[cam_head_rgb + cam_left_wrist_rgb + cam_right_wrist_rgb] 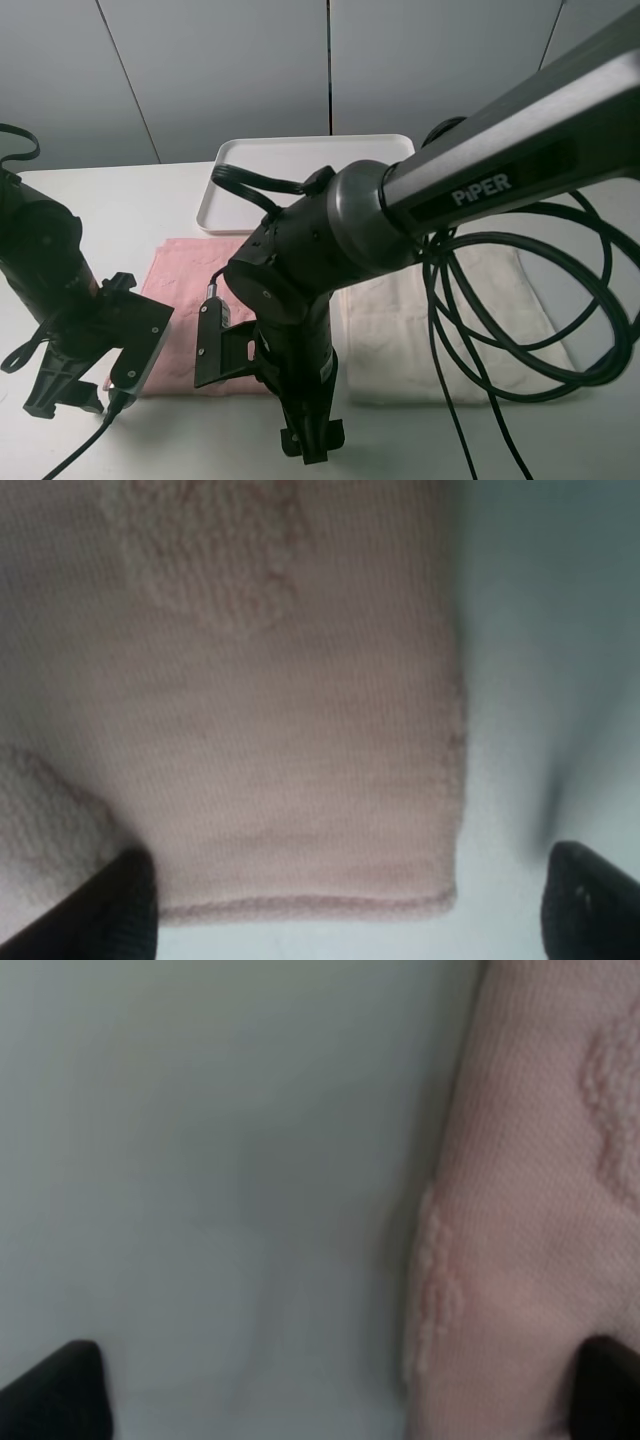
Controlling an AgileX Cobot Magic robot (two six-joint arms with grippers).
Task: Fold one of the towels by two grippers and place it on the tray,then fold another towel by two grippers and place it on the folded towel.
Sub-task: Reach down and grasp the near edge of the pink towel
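Both arms are low over the near edge of the pink towel (pixel 185 275), nothing gripped. The left gripper (pixel 350 920) is spread wide. In the left wrist view one finger (pixel 110 915) sits over the cloth and the other over bare table (pixel 130 210), with a hemmed towel corner between them. We can't tell if the finger touches the cloth. The right gripper (pixel 330 1400) is also spread wide, down at the towel's near right end. A side edge of the towel runs between its fingers, one over pink cloth and one over table. The pink towel lies flat and unfolded on the table, left of centre. Its sides run left-right and near-far, and it looks roughly square, so we see no clear long axis. Its near edge is straight, and the right side is hidden behind the right arm. The tray (pixel 300 160) is at the far side, long axis left-right, with its near rim just beside the towel's far edge. The cream-white towel (pixel 390 330) lies flat to the right, with the right arm's cables draped over it. Open table shows left of the pink towel and in a strip near both towels. The gap between the towels is hidden.
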